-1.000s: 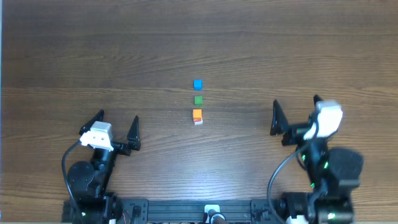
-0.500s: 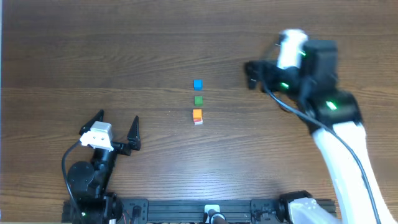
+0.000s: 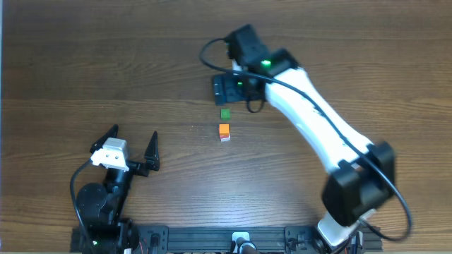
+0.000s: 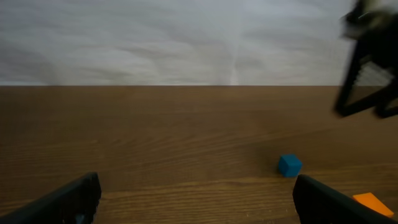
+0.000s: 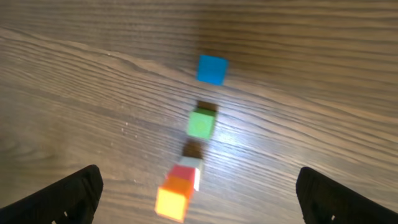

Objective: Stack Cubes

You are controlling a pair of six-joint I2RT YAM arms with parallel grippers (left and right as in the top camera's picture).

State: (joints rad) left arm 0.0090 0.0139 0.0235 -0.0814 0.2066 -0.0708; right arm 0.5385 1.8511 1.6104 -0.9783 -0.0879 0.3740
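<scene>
Top view: the left gripper (image 3: pixel 134 131) sits at 8 o'clock of the cubes, close to its own base. Its fingers are spread wide and nothing is held. It is judged to be placed there so that the middle of the surface (image 3: pixel 85 56) is left to the other arm. In the left wrist view the blue cube (image 4: pixel 289 165) is seen well ahead of that wide gap.

The cubes are laid in a short line. The blue cube lies at 12 o'clock of the green cube (image 3: pixel 225 113), and the orange cube (image 3: pixel 224 130) at 6 o'clock of it. The orange cube is seen stacked on a red cube and a white cube. The blue and green cubes carry nothing, so the stacking is judged under way but not finished.

The right arm (image 3: pixel 318 134) is stretched from 5 o'clock toward 11 o'clock. The right gripper (image 5: pixel 198 180) is held lifted over the line, opened wide, with nothing in it. In the right wrist view the cubes lie along the gap between its fingers, the orange end nearest. This alignment is judged to suit a descent on one cube, though which one cannot be told. The neighbouring cubes are judged the obstacle, since a widely spread finger could nudge the cube beside the one chosen.
</scene>
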